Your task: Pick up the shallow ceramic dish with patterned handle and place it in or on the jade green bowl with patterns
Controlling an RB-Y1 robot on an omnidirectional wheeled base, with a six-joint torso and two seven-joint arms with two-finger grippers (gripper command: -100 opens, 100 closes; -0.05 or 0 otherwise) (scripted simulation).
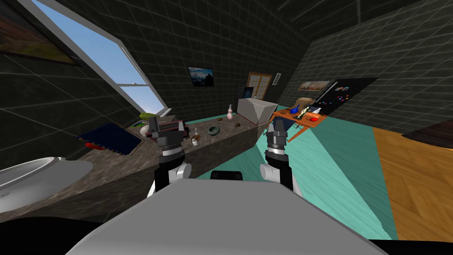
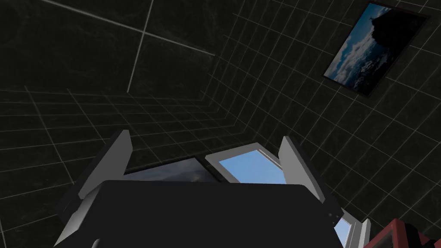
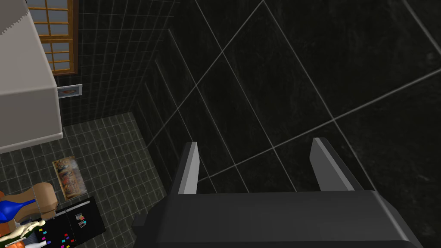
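I'm at the reach-in stage, with nothing gripped. My left end effector (image 1: 167,123) is raised over the near part of the desk (image 1: 132,170), its two blades spread wide and pointing up, not at the work. My right end effector (image 1: 277,125) hangs off the desk's edge over the teal floor (image 1: 318,159), blades likewise spread and empty. The dish (image 1: 194,141) sits on the desk just beyond the left end effector. It is a small pale thing with a thin piece rising from it that I take for the handle. The green bowl (image 1: 214,130) stands near it, farther along the desk, the two apart.

The next move, as I judge it, is to tip the left wrist down so the blades face the desk. Then I would carry it forward over the dish and settle on a grip at the rim or handle. The left arm looks the closer one, and the carry to the bowl should be short.

The dish is tiny in the head view, so its pattern, its depth and which way the handle lies are unclear. It is probably the right piece, but I wouldn't swear to it. A red and dark box (image 1: 171,125) sits behind the left end effector and is partly covered by it. The brown bits (image 1: 238,125) past the bowl are too small to name.
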